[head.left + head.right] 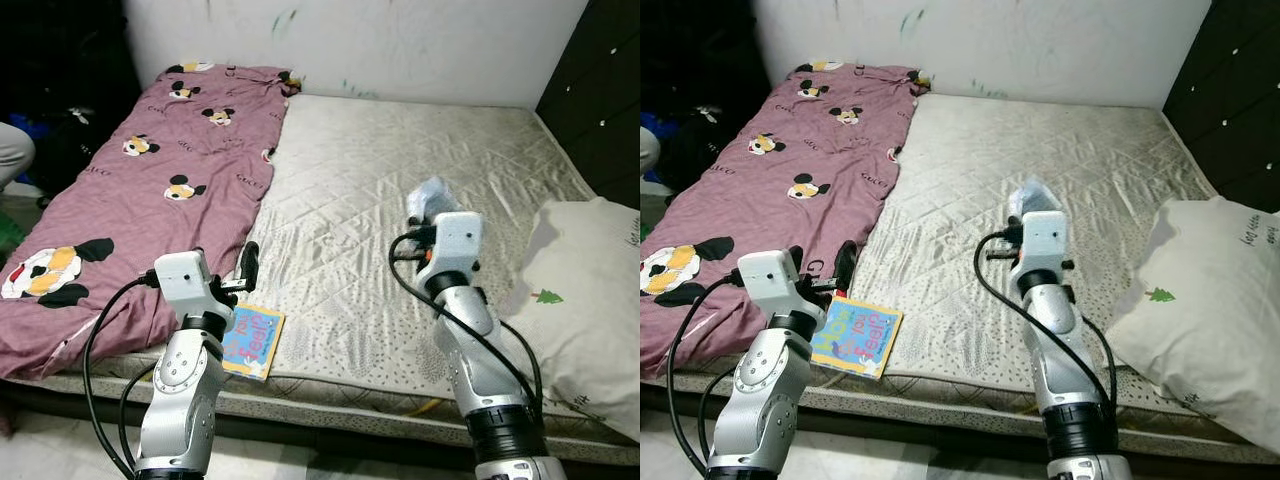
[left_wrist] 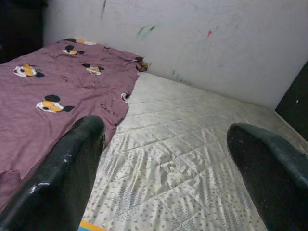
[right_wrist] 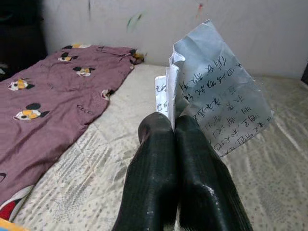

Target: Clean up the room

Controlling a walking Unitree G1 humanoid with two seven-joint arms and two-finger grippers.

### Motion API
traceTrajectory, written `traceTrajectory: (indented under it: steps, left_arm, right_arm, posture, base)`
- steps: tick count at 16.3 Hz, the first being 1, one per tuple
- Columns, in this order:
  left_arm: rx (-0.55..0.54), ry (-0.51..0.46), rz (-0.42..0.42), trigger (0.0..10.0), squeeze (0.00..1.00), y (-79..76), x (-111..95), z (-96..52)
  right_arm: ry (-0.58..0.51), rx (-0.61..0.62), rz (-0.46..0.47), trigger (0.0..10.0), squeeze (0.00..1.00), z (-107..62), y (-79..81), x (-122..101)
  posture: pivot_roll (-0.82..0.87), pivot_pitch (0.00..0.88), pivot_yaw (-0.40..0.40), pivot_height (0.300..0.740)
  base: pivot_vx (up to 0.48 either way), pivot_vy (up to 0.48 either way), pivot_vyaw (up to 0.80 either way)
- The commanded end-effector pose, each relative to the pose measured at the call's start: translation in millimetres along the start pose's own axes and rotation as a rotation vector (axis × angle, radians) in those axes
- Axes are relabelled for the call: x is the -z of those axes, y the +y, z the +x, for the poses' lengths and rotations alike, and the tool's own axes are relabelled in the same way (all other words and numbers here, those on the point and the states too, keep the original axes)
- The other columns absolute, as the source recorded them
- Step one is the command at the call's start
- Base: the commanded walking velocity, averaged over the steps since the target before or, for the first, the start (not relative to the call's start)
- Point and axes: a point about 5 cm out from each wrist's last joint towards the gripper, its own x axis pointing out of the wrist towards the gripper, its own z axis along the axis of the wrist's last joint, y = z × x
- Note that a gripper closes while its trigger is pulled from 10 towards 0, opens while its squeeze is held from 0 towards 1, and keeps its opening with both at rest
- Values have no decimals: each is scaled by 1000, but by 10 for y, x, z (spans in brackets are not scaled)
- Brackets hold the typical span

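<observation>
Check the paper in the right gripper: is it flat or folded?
Folded. The paper stands pinched between the shut fingers of the right gripper, and several layered sheet edges show along its side.

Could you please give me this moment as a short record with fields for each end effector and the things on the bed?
left end effector: open, above the mattress edge near the book
right end effector: shut on handwritten paper, above the mattress
book: flat at the mattress's front edge
mattress: bare, quilted
blanket: maroon, cartoon print, on the robot's left side
pillow: white, front right corner
</observation>
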Motion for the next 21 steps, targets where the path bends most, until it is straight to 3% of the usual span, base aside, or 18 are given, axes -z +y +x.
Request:
traceTrajectory:
  steps: [1, 6, 15, 21]
  left_arm:
    - [7, 2, -31, 10000, 0, -85, 13, 42]
    - [-8, 3, -34, 10000, 0, -51, 29, 50]
    - [19, -16, -16, 10000, 0, -96, -10, 105]
    - [34, -16, -19, 10000, 0, -94, 5, 85]
  right_arm:
    - [-14, -5, 9, 10000, 0, 14, -13, -55]
    - [-24, -56, 11, 10000, 0, 30, 55, -70]
    - [-2, -73, 2, 10000, 0, 38, 79, -12]
    - [7, -76, -6, 10000, 0, 39, 82, 9]
  posture:
    - [-109, 19, -25, 740]
    - [-113, 7, -29, 740]
    - [-105, 0, -24, 740]
    - [-109, 2, -27, 740]
  base:
    - [0, 0, -800]
    - [0, 0, -749]
    - [0, 195, 0]
    - [83, 0, -573]
